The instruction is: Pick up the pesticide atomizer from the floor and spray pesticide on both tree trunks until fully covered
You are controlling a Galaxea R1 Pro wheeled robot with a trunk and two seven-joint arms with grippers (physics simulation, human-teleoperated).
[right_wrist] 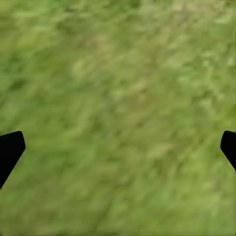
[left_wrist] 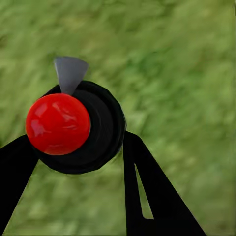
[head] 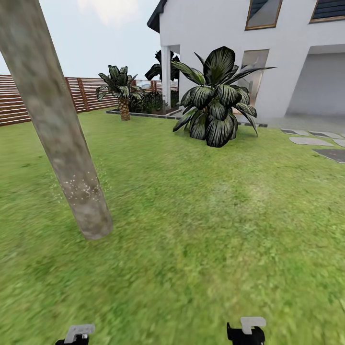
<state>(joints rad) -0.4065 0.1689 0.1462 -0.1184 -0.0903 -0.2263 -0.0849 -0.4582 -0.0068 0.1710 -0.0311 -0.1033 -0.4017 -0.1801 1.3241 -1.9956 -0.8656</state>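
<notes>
L gripper [left_wrist: 73, 162] clenched on small dark red-topped pesticide atomizer [left_wrist: 73, 128], R gripper [right_wrist: 118, 147] spread empty; mottled tan-grey tree trunk [head: 57, 134] upper left w/ sparse white pesticide specks [head: 79, 189], so coverage prob falls short.

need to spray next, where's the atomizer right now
The pesticide atomizer is held between the left gripper's fingers in the left wrist view, red top toward the camera, above the lawn.
</notes>
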